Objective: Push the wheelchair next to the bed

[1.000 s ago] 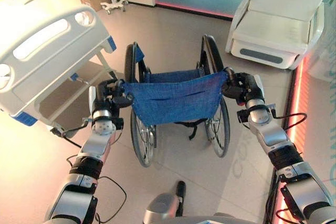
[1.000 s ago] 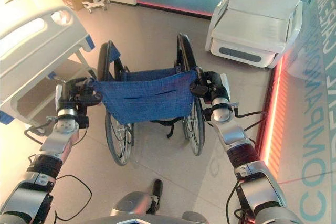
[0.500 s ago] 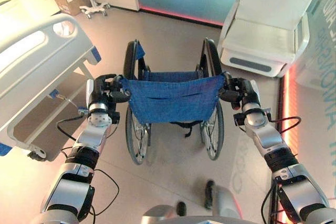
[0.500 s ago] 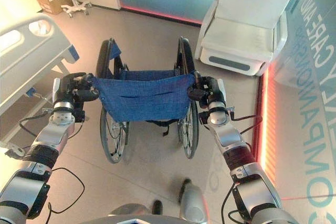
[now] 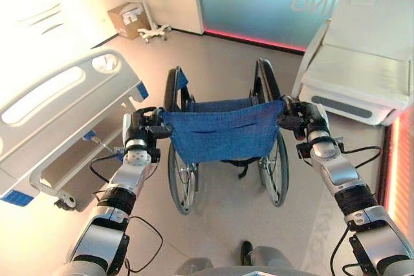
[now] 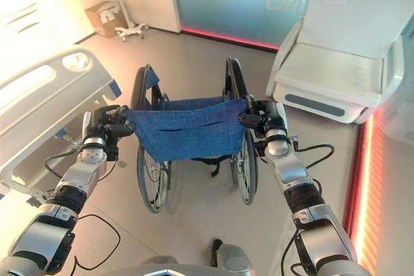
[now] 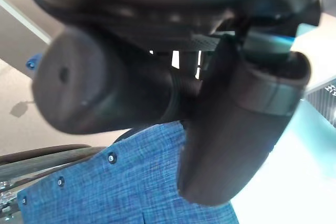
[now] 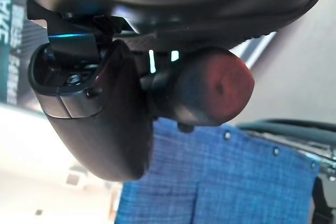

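Now wheelchair (image 5: 223, 135) between both, left robot hand (image 5: 143, 126) and right robot hand (image 5: 299, 116) gripping its handles, bed (image 5: 58, 105) leftward

The wheelchair (image 5: 223, 139), black-framed with a blue fabric back, stands upright on the floor, just right of the white bed (image 5: 58, 117).
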